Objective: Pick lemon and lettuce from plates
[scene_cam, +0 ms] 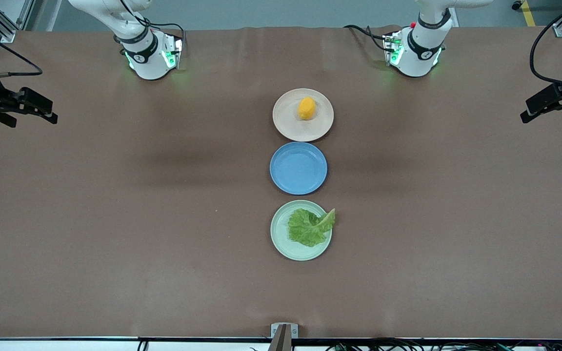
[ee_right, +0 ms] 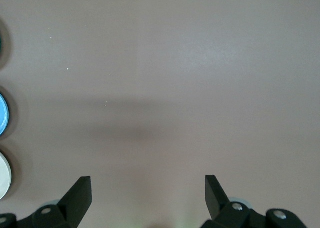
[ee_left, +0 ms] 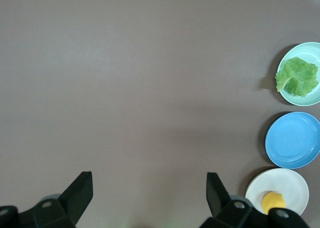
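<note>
The lemon [scene_cam: 306,107] lies on the beige-pink plate [scene_cam: 286,124], the plate closest to the robot bases. The lettuce [scene_cam: 308,227] lies on the mint green plate [scene_cam: 281,241], the one nearest the front camera, its stem end over the rim. My left gripper [scene_cam: 530,111] is open and empty, up over the bare table at the left arm's end. My right gripper [scene_cam: 50,112] is open and empty over the right arm's end. The left wrist view shows the left gripper [ee_left: 149,188], the lettuce [ee_left: 298,76] and the lemon [ee_left: 272,201]. The right wrist view shows the right gripper [ee_right: 148,190] over bare table.
An empty blue plate [scene_cam: 298,168] sits between the two task plates, all three in a line down the middle of the table. The brown table surface [scene_cam: 139,204] stretches wide on both sides. A small bracket [scene_cam: 284,331] sits at the table edge nearest the front camera.
</note>
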Robot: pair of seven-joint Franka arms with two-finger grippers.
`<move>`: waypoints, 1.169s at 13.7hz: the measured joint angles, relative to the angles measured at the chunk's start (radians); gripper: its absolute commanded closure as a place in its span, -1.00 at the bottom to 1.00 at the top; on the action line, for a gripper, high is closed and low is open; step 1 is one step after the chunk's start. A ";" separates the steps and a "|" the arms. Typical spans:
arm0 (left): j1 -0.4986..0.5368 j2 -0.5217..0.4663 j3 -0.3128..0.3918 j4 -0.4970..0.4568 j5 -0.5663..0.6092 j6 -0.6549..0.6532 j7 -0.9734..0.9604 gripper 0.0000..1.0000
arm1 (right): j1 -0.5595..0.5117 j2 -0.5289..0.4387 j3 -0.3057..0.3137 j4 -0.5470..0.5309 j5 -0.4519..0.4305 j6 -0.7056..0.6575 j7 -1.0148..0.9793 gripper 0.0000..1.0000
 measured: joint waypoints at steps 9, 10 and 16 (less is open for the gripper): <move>-0.001 0.007 -0.001 -0.003 0.000 0.002 0.000 -1.00 | -0.014 0.000 -0.004 0.000 -0.003 0.001 0.000 -1.00; -0.005 0.013 -0.003 -0.003 -0.006 0.002 0.000 -1.00 | -0.014 0.000 -0.004 0.000 -0.003 0.001 0.001 -1.00; -0.149 0.127 -0.026 -0.011 -0.030 0.060 -0.179 -1.00 | -0.015 0.000 -0.004 -0.001 -0.003 -0.001 0.003 -1.00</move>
